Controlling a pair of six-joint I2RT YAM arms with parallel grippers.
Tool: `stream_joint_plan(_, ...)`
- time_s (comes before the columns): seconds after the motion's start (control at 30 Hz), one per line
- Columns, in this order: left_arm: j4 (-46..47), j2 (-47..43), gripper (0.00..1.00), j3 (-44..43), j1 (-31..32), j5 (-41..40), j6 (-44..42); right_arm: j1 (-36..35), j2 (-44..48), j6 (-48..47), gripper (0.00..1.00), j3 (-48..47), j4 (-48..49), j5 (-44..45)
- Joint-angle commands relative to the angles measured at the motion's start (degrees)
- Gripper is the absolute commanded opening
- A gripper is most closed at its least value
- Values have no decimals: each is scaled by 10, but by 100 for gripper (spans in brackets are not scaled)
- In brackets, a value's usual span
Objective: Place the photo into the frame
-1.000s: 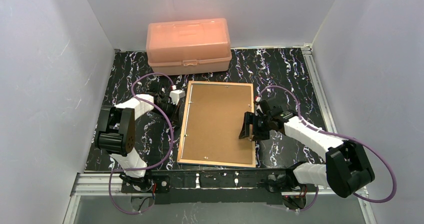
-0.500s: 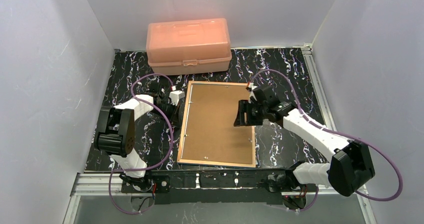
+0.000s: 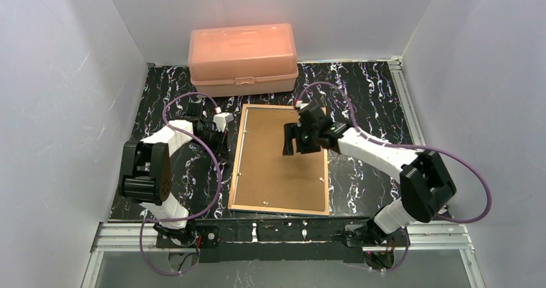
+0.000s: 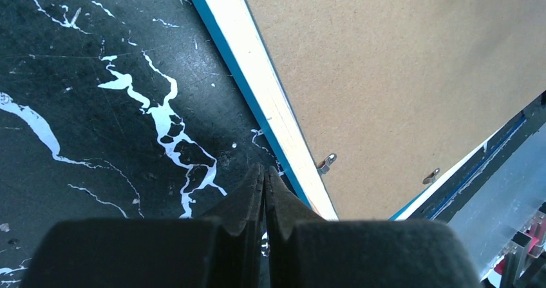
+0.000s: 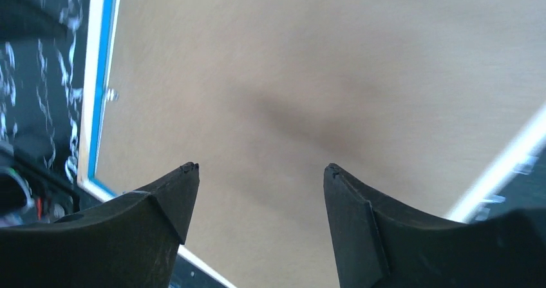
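Observation:
The frame [image 3: 235, 162] lies face down mid-table, wood-coloured back edge up and blue rim [image 4: 257, 85] at the table. A brown backing board [image 3: 273, 172] fills it. The photo is hidden. My left gripper [image 3: 223, 150] is shut and empty over the black table just left of the frame's left edge; in the left wrist view its tips [image 4: 264, 171] meet beside the rim. My right gripper [image 3: 290, 144] hovers open over the upper part of the board. Nothing is between its fingers [image 5: 261, 167], only board [image 5: 309, 75] below.
A peach plastic box [image 3: 243, 58] stands at the back, behind the frame. Small metal clips [image 4: 326, 163] stick out along the frame's inner edge. Grey walls close in both sides, and a metal rail [image 3: 257, 230] runs along the near edge.
My right arm has swung from the frame's right edge leftward and farther back, over the board, its jaws still apart. The left arm has shifted slightly left.

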State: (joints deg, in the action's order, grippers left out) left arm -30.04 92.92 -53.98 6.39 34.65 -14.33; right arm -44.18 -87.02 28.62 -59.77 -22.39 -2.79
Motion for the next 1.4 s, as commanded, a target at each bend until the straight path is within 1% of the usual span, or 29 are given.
stream_joint_plan(0.0, -12, -18, 0, -13, -1, 25, 7, 80, 56, 19, 80, 6, -21, 43)
stream_joint_plan(0.07, -2, -13, 0, -6, -1, 20, 7, 100, 65, 20, 80, 24, -41, 59)
stream_joint_plan(0.2, 11, 5, 0, 1, -1, 4, 1, 106, 66, 14, 81, 40, -63, 86)
stream_joint_plan(0.5, 21, 30, 0, -5, 0, -7, -7, 109, 56, 12, 82, 72, -60, 88)
stream_joint_plan(0.83, 28, 32, 0, 1, 5, -8, -9, 117, 56, 28, 82, 118, -11, 44)
stream_joint_plan(1.27, 32, 33, 0, 7, 9, -10, -11, 118, 82, 46, 80, 142, 2, 32)
stream_joint_plan(1.37, 32, 33, 0, 8, 10, -12, -10, 118, 79, 49, 80, 145, 6, 11)
